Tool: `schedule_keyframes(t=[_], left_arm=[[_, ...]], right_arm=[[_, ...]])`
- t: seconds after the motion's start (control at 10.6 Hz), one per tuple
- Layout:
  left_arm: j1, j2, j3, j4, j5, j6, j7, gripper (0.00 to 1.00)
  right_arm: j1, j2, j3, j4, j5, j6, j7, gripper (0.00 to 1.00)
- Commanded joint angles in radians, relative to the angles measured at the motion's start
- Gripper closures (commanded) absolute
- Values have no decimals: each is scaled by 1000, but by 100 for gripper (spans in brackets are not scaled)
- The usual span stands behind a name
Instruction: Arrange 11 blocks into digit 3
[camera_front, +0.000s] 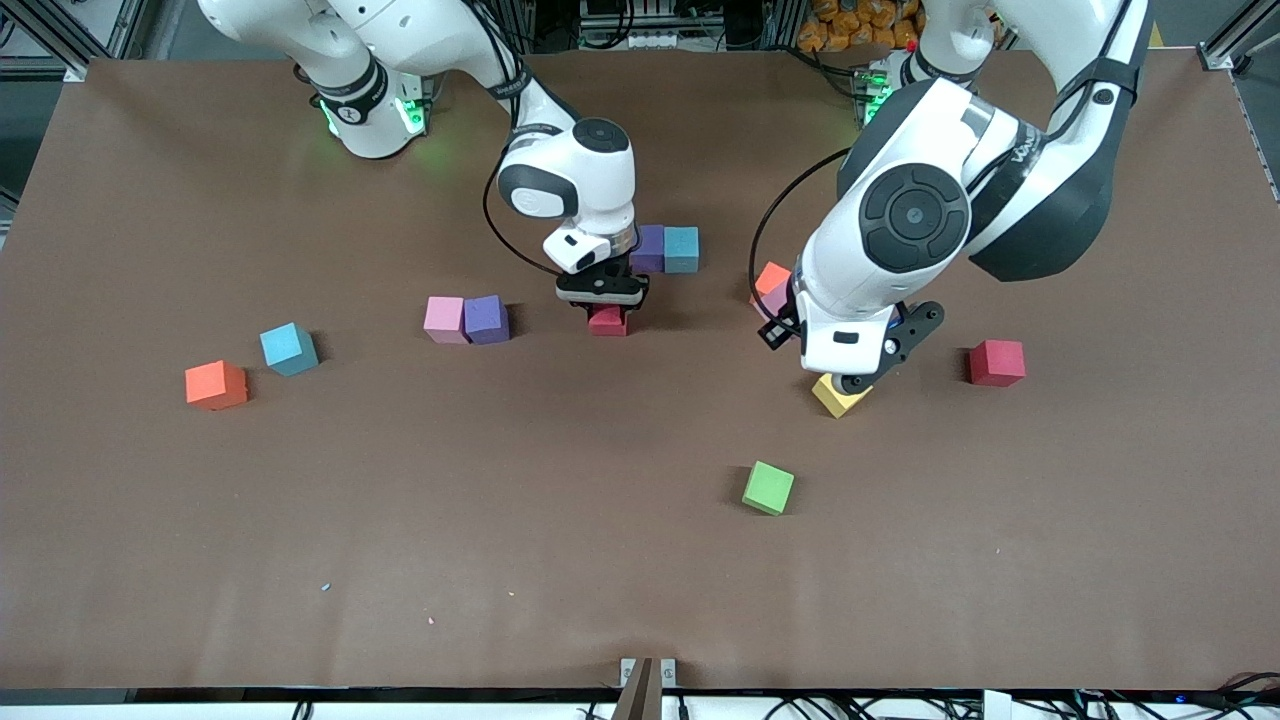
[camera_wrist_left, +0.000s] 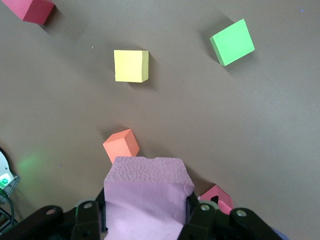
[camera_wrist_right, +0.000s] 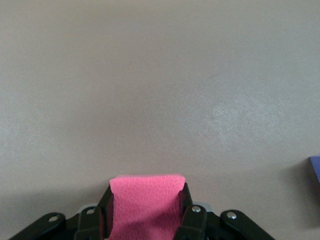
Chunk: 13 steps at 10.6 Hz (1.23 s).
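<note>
Near mid-table, clamping a deep pink block (camera_wrist_right: 146, 197) in the right gripper (camera_wrist_right: 145, 217), low beside a purple block (camera_front: 649, 248) touching a blue block (camera_front: 682, 249). Toward the left arm's end, pinching a pale pink block (camera_wrist_left: 146, 192) in the left gripper (camera_wrist_left: 147, 217), high above the table, with an orange block (camera_wrist_left: 121, 145), yellow block (camera_wrist_left: 131, 65), green block (camera_wrist_left: 232, 42) and red block (camera_wrist_left: 32, 9) scattered loose around.

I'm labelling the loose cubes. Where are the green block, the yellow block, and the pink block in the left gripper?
green block (camera_front: 768, 488), front view, top face.
yellow block (camera_wrist_left: 131, 65), left wrist view, top face.
pink block (camera_wrist_left: 146, 197), left wrist view, face between the fingers.
</note>
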Motion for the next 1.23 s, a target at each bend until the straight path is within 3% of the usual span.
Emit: schedule_keyframes(t=[0.0, 0.75, 0.85, 0.94, 1.04, 1.13], left_arm=[[2, -21, 3, -14, 1, 1, 18, 100], [2, -21, 3, -14, 3, 1, 33, 100], [7, -23, 3, -14, 0, -1, 32, 100], [11, -23, 3, -14, 1, -2, 34, 100], [12, -23, 1, -14, 1, -2, 35, 100], [12, -23, 1, -15, 1, -2, 35, 100]], right_arm=[[3, -15, -3, -17, -49, 6, 31, 73], [3, -7, -3, -17, -55, 6, 33, 70], [3, -7, -3, -17, -55, 6, 34, 62], [1, -7, -3, -17, -55, 6, 34, 39], [1, -7, -3, -17, -55, 6, 34, 4], [1, -7, -3, -16, -55, 6, 34, 0]])
